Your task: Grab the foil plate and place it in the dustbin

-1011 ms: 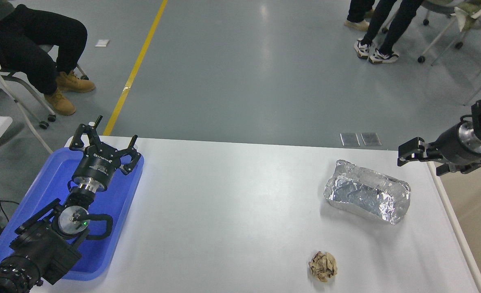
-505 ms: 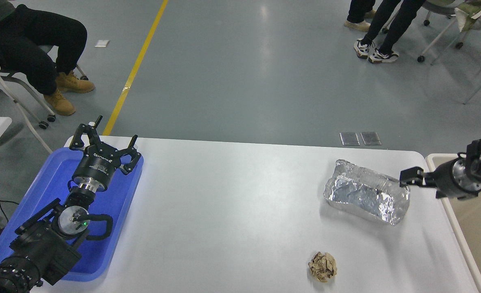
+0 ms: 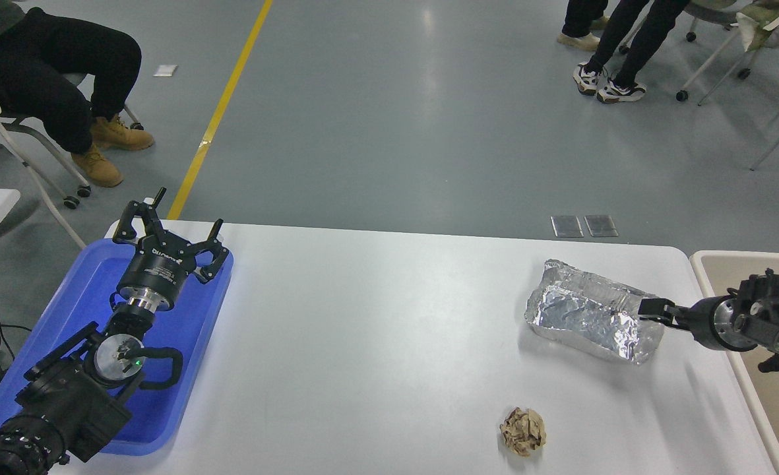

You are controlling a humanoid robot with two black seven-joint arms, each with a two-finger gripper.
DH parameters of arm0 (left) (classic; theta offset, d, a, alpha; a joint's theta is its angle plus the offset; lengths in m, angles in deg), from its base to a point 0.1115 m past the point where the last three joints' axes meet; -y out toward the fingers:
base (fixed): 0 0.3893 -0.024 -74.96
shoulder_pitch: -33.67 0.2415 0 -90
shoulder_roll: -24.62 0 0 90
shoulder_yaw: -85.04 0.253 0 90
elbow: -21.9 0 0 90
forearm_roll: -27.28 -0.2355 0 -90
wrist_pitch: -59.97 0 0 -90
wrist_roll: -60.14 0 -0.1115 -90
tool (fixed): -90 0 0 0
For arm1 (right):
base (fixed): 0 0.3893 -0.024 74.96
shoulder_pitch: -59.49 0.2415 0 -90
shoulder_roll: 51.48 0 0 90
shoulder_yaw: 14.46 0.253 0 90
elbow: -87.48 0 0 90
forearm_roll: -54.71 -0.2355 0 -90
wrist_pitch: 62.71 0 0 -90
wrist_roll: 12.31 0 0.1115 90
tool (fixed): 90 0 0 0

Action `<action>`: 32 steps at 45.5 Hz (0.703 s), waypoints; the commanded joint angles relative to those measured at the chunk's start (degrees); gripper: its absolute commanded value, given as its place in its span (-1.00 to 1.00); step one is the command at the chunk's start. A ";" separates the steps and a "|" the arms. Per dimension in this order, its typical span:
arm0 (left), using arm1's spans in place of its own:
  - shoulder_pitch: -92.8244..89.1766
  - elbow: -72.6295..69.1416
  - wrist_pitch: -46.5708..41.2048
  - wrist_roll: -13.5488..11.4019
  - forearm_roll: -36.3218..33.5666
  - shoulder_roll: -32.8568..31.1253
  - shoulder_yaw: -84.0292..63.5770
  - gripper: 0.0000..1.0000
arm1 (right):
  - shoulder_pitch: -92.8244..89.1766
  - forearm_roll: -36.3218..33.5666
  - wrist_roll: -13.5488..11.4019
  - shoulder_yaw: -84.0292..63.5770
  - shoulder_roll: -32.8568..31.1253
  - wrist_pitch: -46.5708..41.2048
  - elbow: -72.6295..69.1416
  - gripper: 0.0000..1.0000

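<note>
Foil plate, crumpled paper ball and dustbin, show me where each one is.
foil plate (image 3: pixel 584 315): head view, on its crinkled inner floor.
crumpled paper ball (image 3: pixel 523 431): head view, on its middle.
dustbin (image 3: pixel 706 264): head view, on its cream rim's near-left corner.

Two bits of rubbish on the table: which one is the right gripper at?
The foil plate: the right gripper is at its right-hand end wall. The brown paper ball lies apart, nearer the table's front edge, with nothing by it.

Bright even light, sharp, floor glare
</note>
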 commanded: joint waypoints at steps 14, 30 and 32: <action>0.00 0.00 0.00 -0.03 0.00 0.00 0.05 1.00 | -4.18 0.09 2.20 1.35 2.40 10.15 1.19 0.71; 0.00 0.00 0.00 -0.03 0.00 0.00 0.05 1.00 | -6.29 0.79 6.69 1.27 3.45 10.33 1.19 0.20; 0.00 0.00 0.00 -0.03 0.00 0.00 -0.04 1.00 | -6.46 0.79 6.69 1.27 3.54 10.41 1.19 0.15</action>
